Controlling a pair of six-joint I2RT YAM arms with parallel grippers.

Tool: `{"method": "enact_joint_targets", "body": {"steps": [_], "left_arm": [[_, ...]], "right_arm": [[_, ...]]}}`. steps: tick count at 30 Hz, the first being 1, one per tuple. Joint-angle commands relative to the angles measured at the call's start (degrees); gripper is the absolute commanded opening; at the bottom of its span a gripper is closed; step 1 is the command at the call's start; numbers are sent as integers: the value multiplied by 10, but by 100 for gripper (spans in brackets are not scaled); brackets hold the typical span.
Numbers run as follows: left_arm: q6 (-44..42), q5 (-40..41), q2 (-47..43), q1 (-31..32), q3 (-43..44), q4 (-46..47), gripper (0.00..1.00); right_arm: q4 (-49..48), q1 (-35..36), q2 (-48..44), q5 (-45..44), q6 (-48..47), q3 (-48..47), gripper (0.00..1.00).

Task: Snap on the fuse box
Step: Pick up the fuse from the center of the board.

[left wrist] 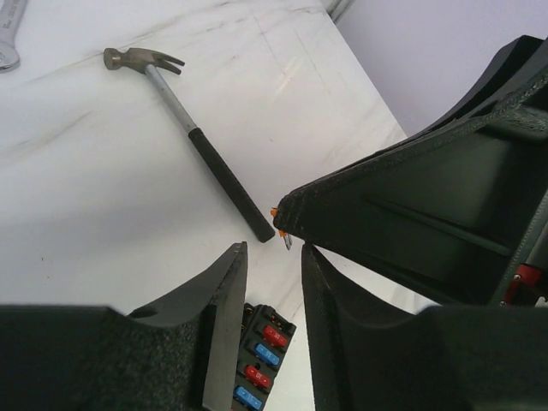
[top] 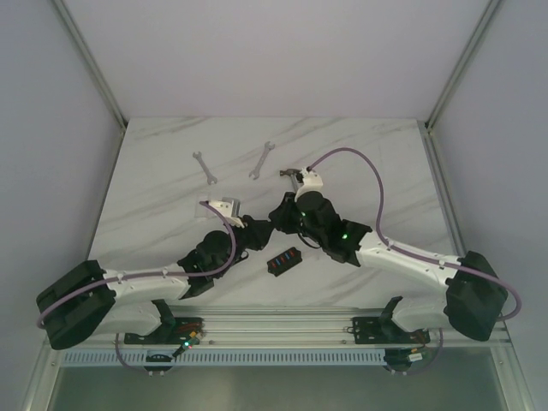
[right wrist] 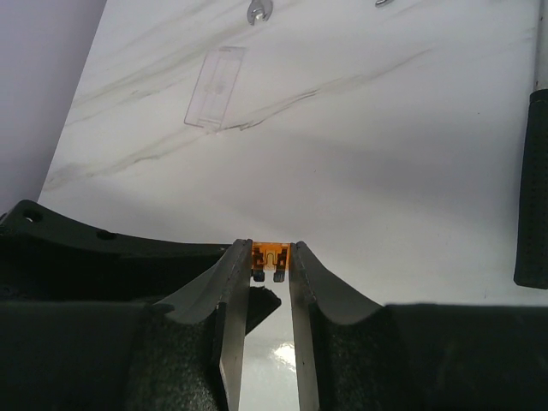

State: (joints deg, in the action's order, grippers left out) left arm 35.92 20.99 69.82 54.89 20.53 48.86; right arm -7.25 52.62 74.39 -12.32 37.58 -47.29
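The fuse box (top: 285,259) is a small black box with red and blue fuses, lying on the white table between the two arms. In the left wrist view it (left wrist: 261,360) shows low between my left fingers. My left gripper (left wrist: 272,250) is open and empty above it, also seen from above (top: 259,233). My right gripper (right wrist: 270,250) is shut on a small orange fuse (right wrist: 270,257), held at its fingertips above the table. The right gripper's tip with the fuse (left wrist: 281,233) sits just beyond my left fingertips. In the top view the right gripper (top: 276,221) nearly meets the left.
A black-handled hammer (left wrist: 193,137) lies beyond the grippers, its handle (right wrist: 533,188) at the right of the right wrist view. A clear plastic lid (right wrist: 216,87) lies flat farther out. Two wrenches (top: 204,168) (top: 262,160) lie at the back.
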Motion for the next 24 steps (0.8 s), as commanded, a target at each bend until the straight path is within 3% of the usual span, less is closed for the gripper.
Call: {"method": "enact_joint_targets", "body": {"steps": [1,24], "left_arm": [[-4,17,3,3,15,27,38],[-33,1,21,7,34,25,15]], "right_arm": [[-29,5,-15,-18,14,14,16],[-61,5,-28,16,48,48,17]]}}
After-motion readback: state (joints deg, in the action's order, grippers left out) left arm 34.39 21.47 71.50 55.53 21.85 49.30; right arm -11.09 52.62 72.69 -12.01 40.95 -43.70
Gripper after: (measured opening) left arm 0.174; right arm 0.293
